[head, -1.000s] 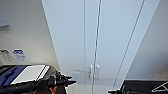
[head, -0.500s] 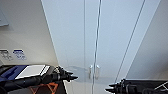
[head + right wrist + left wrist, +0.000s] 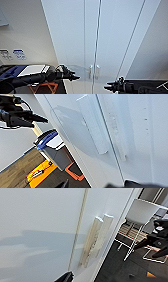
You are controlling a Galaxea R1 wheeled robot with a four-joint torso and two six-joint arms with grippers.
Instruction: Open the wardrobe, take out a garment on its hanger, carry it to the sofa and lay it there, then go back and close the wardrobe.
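The wardrobe (image 3: 100,37) fills the middle and upper part of the head frame, its two white doors shut along a thin vertical seam. The two small vertical handles (image 3: 94,71) sit side by side at that seam, low in the frame, just below centre. In the left wrist frame the same handles (image 3: 96,241) stand out from the door as pale upright bars near the middle; in the right wrist frame one handle (image 3: 93,125) runs down the upper centre.

A grey bin with a blue-and-white lid (image 3: 28,71) stands at the lower left of the head frame, beside the wardrobe, with an orange stand (image 3: 45,87) under it. A white chair (image 3: 141,218) shows at the upper right of the left wrist frame.

The left gripper (image 3: 75,76) reaches in from the lower left, its dark fingers pointing toward the handles but apart from them; they are wide open. The right gripper (image 3: 107,86) enters from the lower right, below the handles and clear of the door, its fingers wide apart, holding nothing.
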